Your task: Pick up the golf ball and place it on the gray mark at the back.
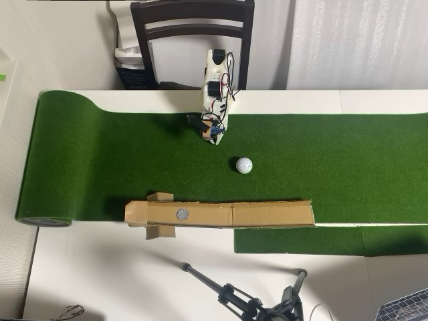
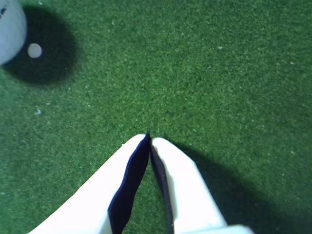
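Observation:
The golf ball lies on the green turf, a little right of and in front of my gripper in the overhead view. In the wrist view my gripper points down at bare turf with its two white fingers meeting at the tips, nothing between them. There the golf ball shows only partly, cut off at the top left corner, well away from the fingertips. The gray mark is a small round disc on the tan cardboard strip along the turf's near edge, left of the ball.
A tiny white dot sits in the ball's shadow. A dark chair stands behind the arm's base. A black tripod lies on the white table below the cardboard. The turf's rolled end is at the left, and a laptop corner at the bottom right.

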Robot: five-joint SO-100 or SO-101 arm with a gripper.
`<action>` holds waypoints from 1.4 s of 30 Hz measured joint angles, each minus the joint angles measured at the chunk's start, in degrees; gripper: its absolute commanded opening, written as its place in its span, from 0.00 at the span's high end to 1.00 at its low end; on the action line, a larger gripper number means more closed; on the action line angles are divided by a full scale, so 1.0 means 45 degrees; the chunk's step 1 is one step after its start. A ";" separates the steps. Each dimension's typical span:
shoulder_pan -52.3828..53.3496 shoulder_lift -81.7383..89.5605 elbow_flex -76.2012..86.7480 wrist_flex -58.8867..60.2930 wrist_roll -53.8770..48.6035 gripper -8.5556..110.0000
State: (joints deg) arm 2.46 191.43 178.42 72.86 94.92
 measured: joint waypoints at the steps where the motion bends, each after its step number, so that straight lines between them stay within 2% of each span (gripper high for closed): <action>1: 0.0000 0.0000 0.0000 0.0000 0.0000 0.93; 9: 0.0000 0.0000 0.0000 0.0000 0.0000 0.92; 17: -0.0215 0.0000 -0.0020 0.0000 0.0000 0.83; 26: -0.0371 -0.0020 -0.1523 0.0059 0.0020 0.83; 32: -0.0371 -0.0098 -0.3457 0.1504 0.0117 0.82; 42: -0.0371 -0.3613 -0.6289 0.1074 -0.0020 0.73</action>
State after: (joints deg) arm 0.79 175.17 150.12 77.70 94.83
